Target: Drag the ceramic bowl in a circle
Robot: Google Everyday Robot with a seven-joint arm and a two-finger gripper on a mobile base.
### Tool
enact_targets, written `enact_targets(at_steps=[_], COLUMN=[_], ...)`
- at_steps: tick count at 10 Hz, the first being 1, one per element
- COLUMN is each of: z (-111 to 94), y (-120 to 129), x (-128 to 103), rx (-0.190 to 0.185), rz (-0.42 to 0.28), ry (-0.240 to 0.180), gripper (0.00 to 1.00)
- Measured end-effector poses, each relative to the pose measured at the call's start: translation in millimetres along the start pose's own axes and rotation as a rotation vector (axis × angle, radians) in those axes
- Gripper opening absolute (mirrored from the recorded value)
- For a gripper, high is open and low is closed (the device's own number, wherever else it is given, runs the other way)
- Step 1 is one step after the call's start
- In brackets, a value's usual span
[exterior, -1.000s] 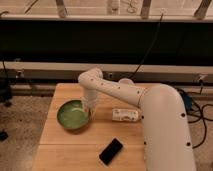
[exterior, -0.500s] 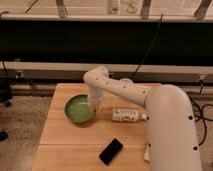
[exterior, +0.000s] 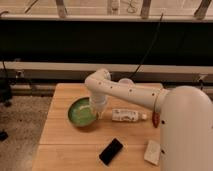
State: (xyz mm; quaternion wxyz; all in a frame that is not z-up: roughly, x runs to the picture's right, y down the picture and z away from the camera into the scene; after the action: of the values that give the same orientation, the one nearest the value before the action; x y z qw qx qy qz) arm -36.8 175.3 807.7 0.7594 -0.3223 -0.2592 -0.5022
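My gripper [exterior: 99, 112] is down at the three o'clock rim of the ceramic bowl [exterior: 79, 113]; I cannot tell its grip. The bowl sits at eleven o'clock from the black phone [exterior: 111, 151]. I judge the drag engaged, the circle's remainder unknowable.

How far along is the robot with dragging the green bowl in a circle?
Done: the gripper has reached the ceramic bowl and sits at its right rim, on the left half of the wooden table. In hand: the drag, since the bowl has shifted a little to the right over the last second. Left: apparently most of the circle; only a short arc shows so far.
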Motion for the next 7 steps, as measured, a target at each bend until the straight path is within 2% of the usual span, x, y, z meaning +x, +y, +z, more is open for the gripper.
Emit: enact_targets(at_steps=[1,5,7], z=[2.8,11.8,18.7], y=[5.4,20.6,7.7], x=[-18.8,-69.2,-84.2], rx=[0.003,0.038,0.062], rz=[-0.019,-0.063,-0.138], ry=[-0.023,-0.096,-0.130], gripper=[0.01,0.01,0.01])
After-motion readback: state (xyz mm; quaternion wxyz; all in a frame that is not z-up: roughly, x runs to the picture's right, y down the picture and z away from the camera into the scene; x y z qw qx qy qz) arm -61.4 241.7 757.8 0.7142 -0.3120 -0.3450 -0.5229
